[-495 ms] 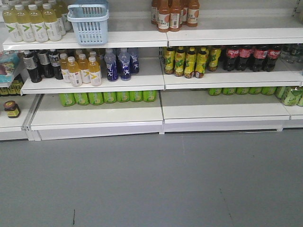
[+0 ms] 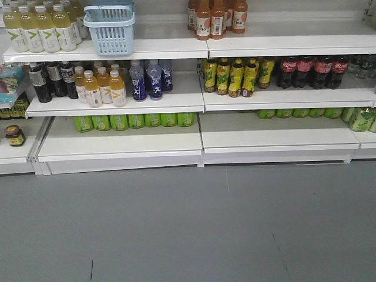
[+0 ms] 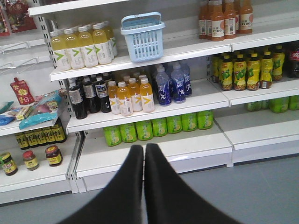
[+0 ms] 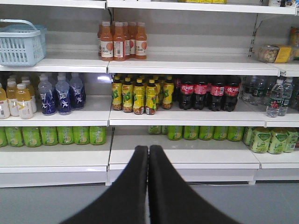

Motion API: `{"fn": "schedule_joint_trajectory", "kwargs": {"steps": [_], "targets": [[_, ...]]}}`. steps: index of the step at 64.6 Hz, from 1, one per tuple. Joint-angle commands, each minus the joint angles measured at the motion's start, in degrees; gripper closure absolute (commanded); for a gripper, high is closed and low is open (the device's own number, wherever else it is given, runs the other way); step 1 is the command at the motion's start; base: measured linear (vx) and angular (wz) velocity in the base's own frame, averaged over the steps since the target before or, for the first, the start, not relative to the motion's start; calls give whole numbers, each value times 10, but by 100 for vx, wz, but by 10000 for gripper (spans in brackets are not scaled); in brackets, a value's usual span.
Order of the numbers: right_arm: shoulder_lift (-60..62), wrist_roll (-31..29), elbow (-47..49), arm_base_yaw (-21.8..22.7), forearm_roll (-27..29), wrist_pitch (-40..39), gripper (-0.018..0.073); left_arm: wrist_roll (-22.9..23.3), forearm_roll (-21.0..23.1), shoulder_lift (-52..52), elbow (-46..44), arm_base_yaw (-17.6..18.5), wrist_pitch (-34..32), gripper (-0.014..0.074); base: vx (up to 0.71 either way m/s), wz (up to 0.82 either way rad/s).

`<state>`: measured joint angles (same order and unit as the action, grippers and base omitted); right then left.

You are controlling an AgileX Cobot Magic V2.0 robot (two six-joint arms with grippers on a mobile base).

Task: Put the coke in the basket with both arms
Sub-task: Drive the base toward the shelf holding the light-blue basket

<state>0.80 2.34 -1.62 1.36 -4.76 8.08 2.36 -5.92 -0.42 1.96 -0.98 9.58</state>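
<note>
**STATUS: NO CHANGE IN THE LAST HALF SECOND, APPROACH NOT STARTED**

1. Change. The front view matches the one taken a moment ago: no bottle, basket or arm has shifted. I judge the task to be at its very beginning, with nothing picked.

2. Hands. My left hand and right hand are both clenched, fingers pressed together with nothing between them. Both must release before any grasp.

3. Task items. The coke stands in a row on the middle shelf, ahead of my right hand, up and slightly right. The basket sits one shelf higher, ahead of and above my left hand, well apart from the coke.

4. Obstructions.
   - Yellow-labelled bottles stand directly left of the coke row.
   - Water bottles stand to its right.
   - The upper shelf overhangs the row, so I judge a frontal reach safer than one from above.
   - Pale yellow bottles stand just left of the basket.
</note>
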Motion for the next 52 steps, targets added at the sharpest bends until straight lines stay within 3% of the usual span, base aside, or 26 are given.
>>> {"fn": "schedule_joint_trajectory", "kwargs": {"steps": [1,52], "targets": [[8,-2,-6,1,-1,-45,569,1,0,-11,-1,0,-40,604,0,0],[8,-2,-6,1,-1,-45,569,1,0,-11,-1,0,-38,604,6,2]]}}
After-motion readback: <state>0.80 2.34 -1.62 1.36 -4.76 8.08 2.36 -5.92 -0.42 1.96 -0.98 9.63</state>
